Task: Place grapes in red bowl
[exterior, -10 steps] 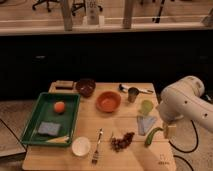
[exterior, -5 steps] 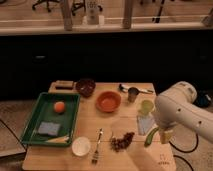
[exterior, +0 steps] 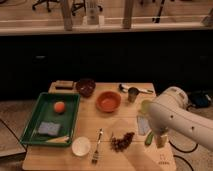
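Gripper (exterior: 159, 140) well above the right side of the table (exterior: 90, 120), tucked under the bulky white arm (exterior: 172, 117). Spread or pressed together: cannot tell from this angle. Nothing visibly carried.

Grapes (exterior: 122, 142) on the bare wood near the front edge: a small knobbly bunch, dark purplish-brown, lying flat and stretched slantwise. Just right of the fork (exterior: 96, 147) and about as long as it. Just left of the gripper and apart from it. Between bunch and gripper, a green curved vegetable (exterior: 148, 139).

Red bowl (exterior: 108, 101) further back toward the middle of the table: shallow, round, orange-red, widest bowl on the board. Well apart from the grapes.

Around them: small white bowl (exterior: 81, 146) left of the fork, dark maroon bowl (exterior: 85, 87) at the back, metal cup (exterior: 133, 94) right of the red bowl. Green tray (exterior: 30, 120) at the left with an orange fruit (exterior: 59, 106) and a blue sponge (exterior: 48, 128) inside.

Against a second ago: arm further left and lower, covering more of the right edge. Gripper nearer the grapes than before. Grapes, red bowl and fork in the same spots as earlier.
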### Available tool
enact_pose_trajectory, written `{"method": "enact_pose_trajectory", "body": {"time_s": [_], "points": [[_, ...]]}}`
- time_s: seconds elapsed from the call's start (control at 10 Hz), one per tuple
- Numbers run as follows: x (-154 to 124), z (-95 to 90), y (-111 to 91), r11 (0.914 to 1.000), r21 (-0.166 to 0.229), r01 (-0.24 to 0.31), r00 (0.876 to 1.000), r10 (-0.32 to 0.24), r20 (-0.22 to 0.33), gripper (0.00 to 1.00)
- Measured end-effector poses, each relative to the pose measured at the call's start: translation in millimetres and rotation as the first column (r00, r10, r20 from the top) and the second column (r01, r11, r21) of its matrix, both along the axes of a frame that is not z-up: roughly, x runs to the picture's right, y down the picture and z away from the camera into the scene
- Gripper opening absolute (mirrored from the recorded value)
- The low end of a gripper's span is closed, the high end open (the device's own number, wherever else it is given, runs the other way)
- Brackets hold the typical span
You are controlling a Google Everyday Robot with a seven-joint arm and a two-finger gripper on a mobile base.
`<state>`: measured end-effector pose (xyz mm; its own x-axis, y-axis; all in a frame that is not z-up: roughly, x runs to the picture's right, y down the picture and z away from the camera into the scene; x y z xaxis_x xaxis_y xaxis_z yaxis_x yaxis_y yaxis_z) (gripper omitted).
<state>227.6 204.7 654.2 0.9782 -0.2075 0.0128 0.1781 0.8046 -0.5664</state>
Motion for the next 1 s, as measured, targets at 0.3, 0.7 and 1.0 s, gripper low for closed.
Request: {"method": "enact_pose_trajectory", "body": {"time_s": [0.3,0.7,1.0], "points": [[-8.5,6.4,9.6,0.9997,-0.006,0.022,0.999,-0.022,0.024,0.8],[-20.8,13.1,19.8,0.9994,-0.009,0.034,0.998,-0.034,0.053,0.8],[-29.2,16.9,24.5,0.9992,-0.008,0.039,0.997,-0.038,0.068,0.8]]}}
